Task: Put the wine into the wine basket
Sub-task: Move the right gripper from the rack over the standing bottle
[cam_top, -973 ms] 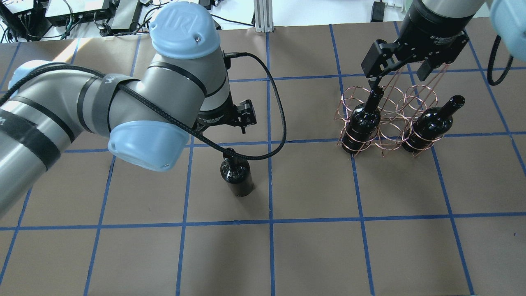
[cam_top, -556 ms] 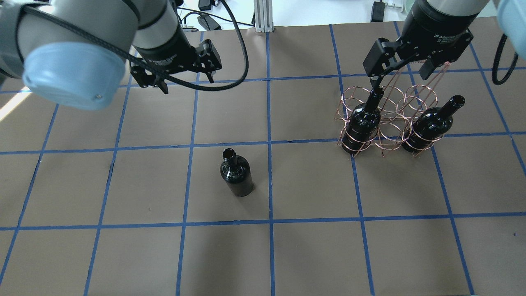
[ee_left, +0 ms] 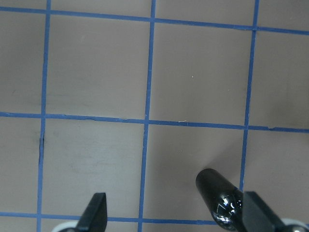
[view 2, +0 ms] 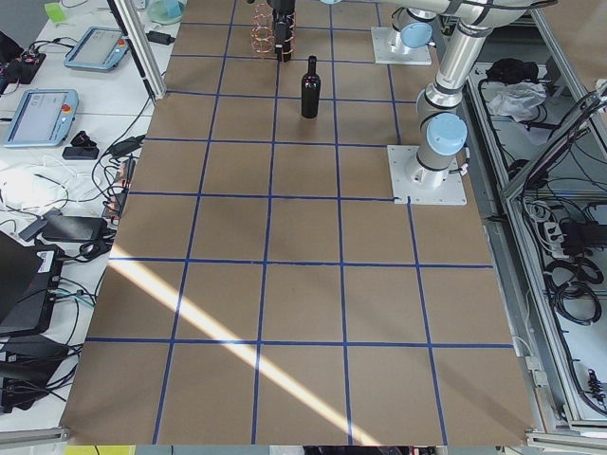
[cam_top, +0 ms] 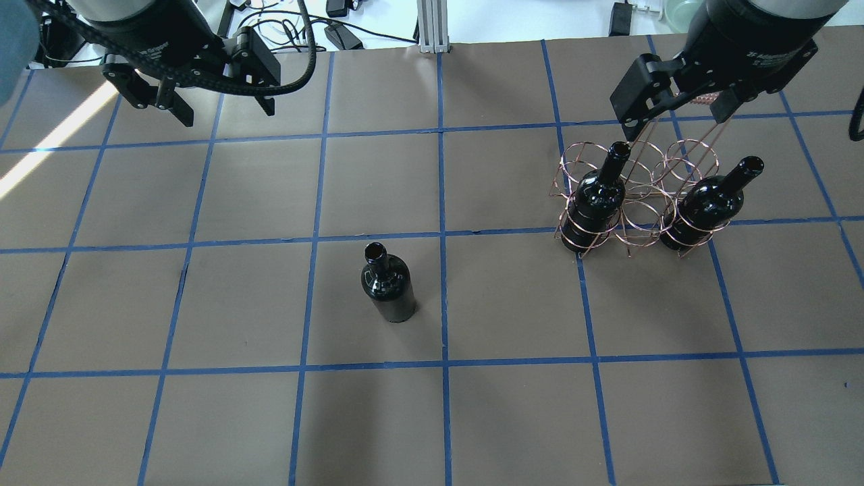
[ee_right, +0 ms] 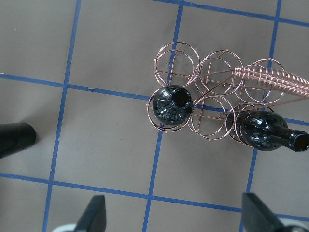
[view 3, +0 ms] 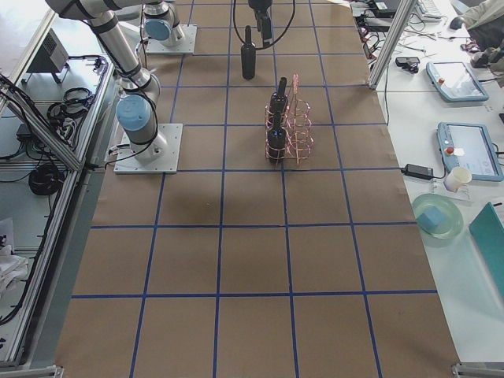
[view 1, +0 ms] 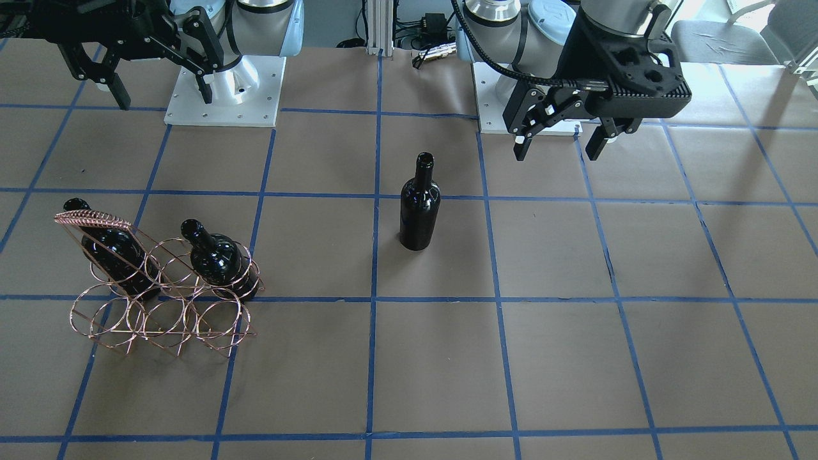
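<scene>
Left pincer (cam_top: 226, 111) farther back; wine (cam_top: 388, 287) upright

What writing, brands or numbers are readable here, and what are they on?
White print on the right wrist housing above the open right jaws; too blurred to read.
Print on the left wrist housing above the open left jaws; too blurred to read.
The wine bottles and wine basket: no writing.
The tablets on side desks: too small to read.

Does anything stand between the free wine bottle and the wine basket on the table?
Nothing visible on the table between the wine and the wine basket. However, the open right claw hangs above the basket.
</scene>
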You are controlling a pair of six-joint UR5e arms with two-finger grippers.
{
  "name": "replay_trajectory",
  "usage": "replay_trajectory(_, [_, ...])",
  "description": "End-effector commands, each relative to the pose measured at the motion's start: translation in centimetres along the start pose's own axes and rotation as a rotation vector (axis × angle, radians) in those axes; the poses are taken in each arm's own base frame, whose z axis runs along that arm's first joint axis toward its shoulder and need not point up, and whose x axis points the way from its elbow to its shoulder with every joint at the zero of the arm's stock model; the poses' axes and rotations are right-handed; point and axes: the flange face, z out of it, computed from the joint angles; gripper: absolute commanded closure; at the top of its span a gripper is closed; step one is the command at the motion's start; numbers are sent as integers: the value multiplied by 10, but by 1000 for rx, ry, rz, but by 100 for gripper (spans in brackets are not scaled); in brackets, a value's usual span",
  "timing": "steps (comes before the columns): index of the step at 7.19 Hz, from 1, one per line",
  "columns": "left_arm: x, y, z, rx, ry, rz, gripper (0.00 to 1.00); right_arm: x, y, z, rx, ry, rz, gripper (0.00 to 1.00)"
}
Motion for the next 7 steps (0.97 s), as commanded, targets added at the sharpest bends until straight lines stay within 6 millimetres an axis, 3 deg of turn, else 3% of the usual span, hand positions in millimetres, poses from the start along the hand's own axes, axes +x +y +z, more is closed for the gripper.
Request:
replay_trajectory(1, [-12,2,-6,1,-8,77,0,-14,-6,13,-20,-43,-6,1])
replay_trajectory(5, [-13,13,-13,-5,-14,77,0,-129,6,38,-79,-104,121,0])
replay_trajectory(6, [-13,16,-15,-9,-14,77,0,-138,3,35,-25,-78,115,0])
replay_trajectory(7, [-13,17,-16,-8,-14,77,0,-151,-1,48,-43,-62,103,0])
